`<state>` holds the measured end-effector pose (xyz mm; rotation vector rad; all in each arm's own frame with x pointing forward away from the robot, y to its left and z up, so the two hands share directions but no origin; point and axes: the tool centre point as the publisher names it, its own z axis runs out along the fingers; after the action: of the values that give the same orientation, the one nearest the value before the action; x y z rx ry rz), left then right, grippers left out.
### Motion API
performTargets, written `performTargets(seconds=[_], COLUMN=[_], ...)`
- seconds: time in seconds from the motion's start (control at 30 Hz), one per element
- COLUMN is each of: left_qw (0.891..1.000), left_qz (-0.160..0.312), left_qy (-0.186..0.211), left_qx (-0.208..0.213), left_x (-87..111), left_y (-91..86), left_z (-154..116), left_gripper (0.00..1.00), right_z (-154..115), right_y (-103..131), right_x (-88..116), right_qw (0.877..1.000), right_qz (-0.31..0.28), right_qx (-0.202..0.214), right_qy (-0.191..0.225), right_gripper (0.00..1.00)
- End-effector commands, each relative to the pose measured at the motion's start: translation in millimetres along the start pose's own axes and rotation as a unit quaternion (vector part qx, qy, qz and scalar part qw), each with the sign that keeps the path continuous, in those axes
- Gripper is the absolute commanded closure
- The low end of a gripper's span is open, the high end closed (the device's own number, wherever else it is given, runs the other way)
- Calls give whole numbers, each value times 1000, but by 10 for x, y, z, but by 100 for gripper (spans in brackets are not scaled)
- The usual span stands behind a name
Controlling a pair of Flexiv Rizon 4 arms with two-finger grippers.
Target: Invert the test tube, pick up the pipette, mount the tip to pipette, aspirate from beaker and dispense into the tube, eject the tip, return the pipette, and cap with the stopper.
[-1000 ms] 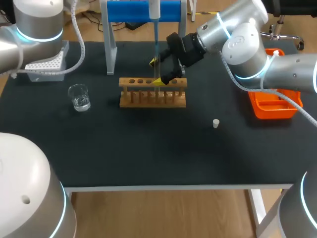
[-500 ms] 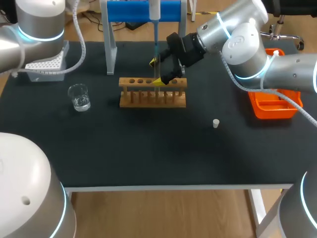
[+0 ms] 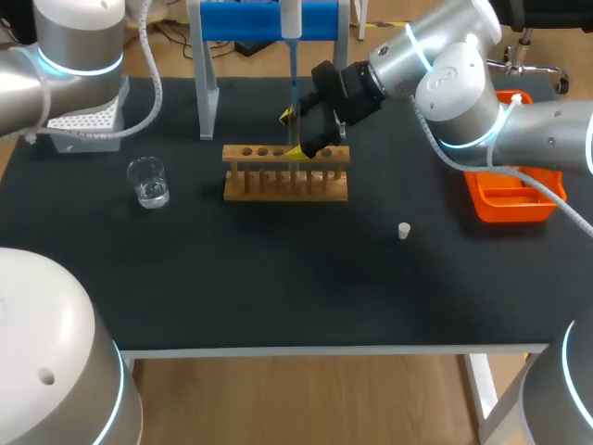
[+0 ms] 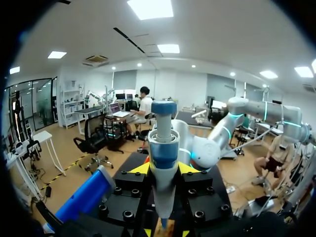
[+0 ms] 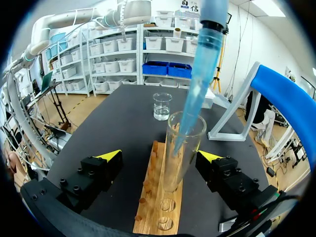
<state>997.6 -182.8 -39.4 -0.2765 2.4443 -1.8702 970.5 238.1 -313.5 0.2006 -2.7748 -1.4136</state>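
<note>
**Pipette (image 4: 163,143) tip in the test tube (image 5: 180,148), right gripper (image 5: 159,155) open around it**

On the black table (image 3: 278,287), the wooden rack (image 3: 285,176) stands in front of the blue pipette stand (image 3: 236,20). The right gripper's fingers are spread wide, one on each side of the upright test tube in the rack, and neither touches the glass. The left gripper (image 4: 164,169) clamps the pipette body from both sides. The blue tip (image 5: 200,79) dips into the tube's mouth. The beaker (image 3: 148,181) sits at the rack's left. The white stopper (image 3: 404,231) lies well apart, to the front right.
</note>
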Motion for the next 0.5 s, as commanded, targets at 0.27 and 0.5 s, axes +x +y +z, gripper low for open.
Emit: performTargets(seconds=[0.27, 0.5], left_qw=[1000, 1000], left_qz=[0, 0], left_qy=[1, 1], left_qx=[-2, -2], left_x=[2, 2], left_y=[-2, -2], left_z=[8, 8], left_gripper=[100, 100], right_z=[-14, -14], right_y=[4, 4], right_x=[-2, -2], right_qw=[1000, 1000], right_qz=[0, 0], right_qx=[1, 1], right_qy=[2, 2], right_gripper=[0, 0])
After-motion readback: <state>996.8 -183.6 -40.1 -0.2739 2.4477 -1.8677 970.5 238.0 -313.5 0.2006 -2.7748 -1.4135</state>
